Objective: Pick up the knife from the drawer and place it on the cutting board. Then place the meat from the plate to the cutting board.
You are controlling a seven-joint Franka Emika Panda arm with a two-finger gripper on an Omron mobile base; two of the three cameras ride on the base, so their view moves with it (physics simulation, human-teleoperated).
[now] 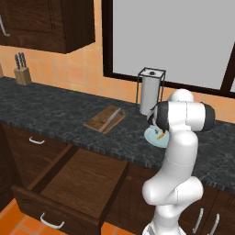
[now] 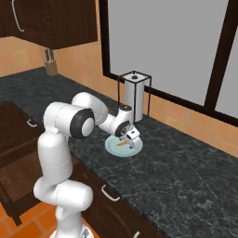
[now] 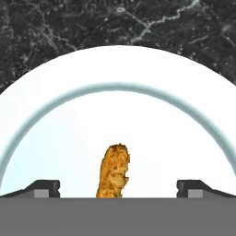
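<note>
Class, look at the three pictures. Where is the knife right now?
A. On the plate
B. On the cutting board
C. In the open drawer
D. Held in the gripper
B. The knife lies on the cutting board on the counter, while the gripper is open over the plate, its tips on either side of the meat.
</note>
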